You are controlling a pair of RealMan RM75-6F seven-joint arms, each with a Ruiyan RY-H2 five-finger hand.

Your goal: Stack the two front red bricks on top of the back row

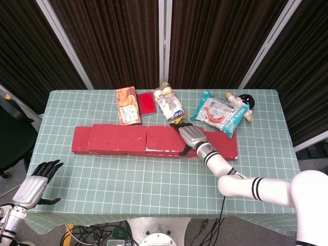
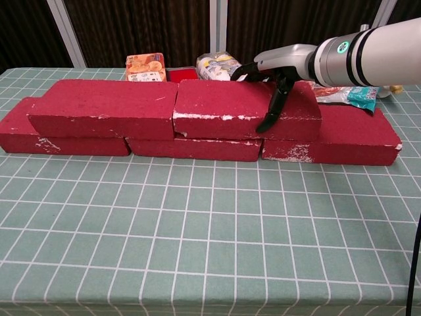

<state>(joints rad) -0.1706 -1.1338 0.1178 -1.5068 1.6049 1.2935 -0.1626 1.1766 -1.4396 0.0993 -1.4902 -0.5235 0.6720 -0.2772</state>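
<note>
On top of the back row (image 2: 329, 141), both red bricks (image 2: 105, 108) are already stacked side by side, so the task looks nearly done; the right hand (image 2: 273, 76) grips the right brick (image 2: 230, 108), yet to let go

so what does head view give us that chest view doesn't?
Head view only: the left hand, open, off the table's near left corner, plus the full table outline and the black object at back right.
Chest view only: the bricks' front faces, so the two upper bricks clearly sit on the bottom row.
Both: the right hand gripping the right upper brick, and the snack packs behind.
</note>
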